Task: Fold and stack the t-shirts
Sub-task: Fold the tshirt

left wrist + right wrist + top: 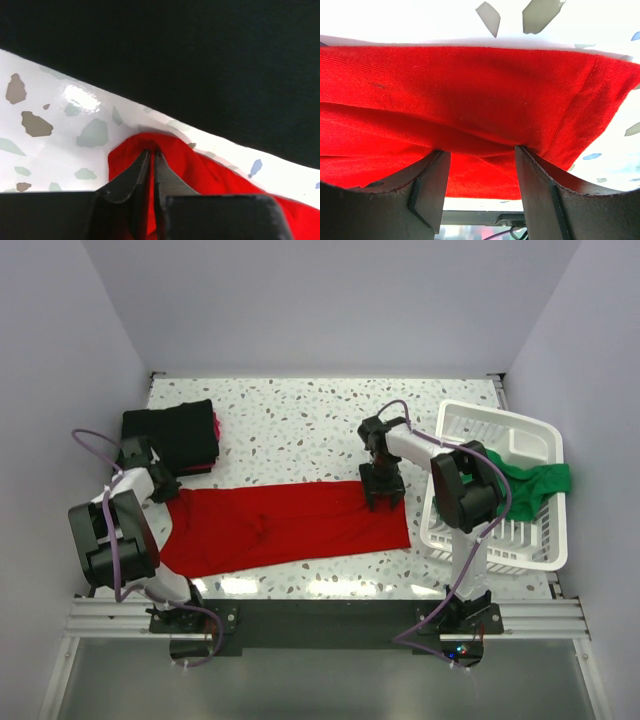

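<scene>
the left gripper [151, 155] is clenched on a pinch of the bright red cloth t-shirt [290, 525] at its far left corner. the shirt lies as a long band running left to right across the speckled white tabletop [300, 410], with a small pucker near its middle. at the far edge near its right end, the right gripper [482, 150] straddles the cloth with its jaws apart. cloth sags between them but, as far as the wrist view lets me judge, is not pinched.

this looks like the start of another fold. the right side should close on all layers near the hem before either arm lifts. both ends should then rise level, so the band neither twists nor drags.

at the far left, a folded black cloth t-shirt [178, 432] sits close to the left arm, leaving it little room. at the right, a white slatted plastic basket [500, 425] stands just beside the shirt's end. a green cloth t-shirt [540, 485] is draped over its rim.
</scene>
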{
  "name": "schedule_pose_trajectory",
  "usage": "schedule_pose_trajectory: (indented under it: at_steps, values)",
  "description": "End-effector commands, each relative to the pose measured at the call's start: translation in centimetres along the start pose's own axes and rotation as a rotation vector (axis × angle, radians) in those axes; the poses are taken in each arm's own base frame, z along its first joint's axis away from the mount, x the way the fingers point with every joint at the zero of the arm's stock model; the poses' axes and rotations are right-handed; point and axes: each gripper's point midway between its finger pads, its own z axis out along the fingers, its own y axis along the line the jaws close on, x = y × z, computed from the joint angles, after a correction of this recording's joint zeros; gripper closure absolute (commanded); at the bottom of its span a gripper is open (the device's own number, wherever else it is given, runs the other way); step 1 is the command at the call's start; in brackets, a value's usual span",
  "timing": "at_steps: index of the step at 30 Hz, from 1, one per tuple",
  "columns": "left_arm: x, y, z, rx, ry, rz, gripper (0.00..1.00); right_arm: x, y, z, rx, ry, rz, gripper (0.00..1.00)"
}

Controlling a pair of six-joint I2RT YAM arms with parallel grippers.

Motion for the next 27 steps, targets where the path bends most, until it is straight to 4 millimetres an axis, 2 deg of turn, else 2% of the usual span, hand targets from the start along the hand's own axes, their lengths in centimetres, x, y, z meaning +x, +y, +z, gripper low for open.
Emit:
schedule_pose_trajectory:
  at_steps: [1, 9, 13, 19, 23, 27]
  values:
    - [-2.9, -1.7, -1.6, 0.082, -0.087, -0.042, 0.87, 0.8, -0.6, 1.6, 0.023, 0.039, 0.016, 0.41]
    - [-3.0, -2.3, -1.7, 0.112, -0.082, -0.054, 0.8, 0.9, -0.6, 1.6, 0.023, 0.042, 0.017, 0.41]
    - [-3.4, -2.8, -2.6, 0.139, -0.1, -0.06, 0.84, 0.8, -0.6, 1.5, 0.022, 0.037, 0.016, 0.41]
    - [-3.1, -3.4, -3.6, 0.171, -0.098, -0.091, 0.83, 0.9, -0.6, 1.4, 0.022, 0.039, 0.014, 0.41]
    - [-2.2, -3.2, -2.9, 0.162, -0.071, -0.101, 0.79, 0.9, -0.5, 1.4, 0.019, 0.042, 0.01, 0.41]
    - [-2.1, -2.5, -2.6, 0.124, -0.071, -0.107, 0.74, 0.8, -0.5, 1.3, 0.02, 0.04, 0.005, 0.4]
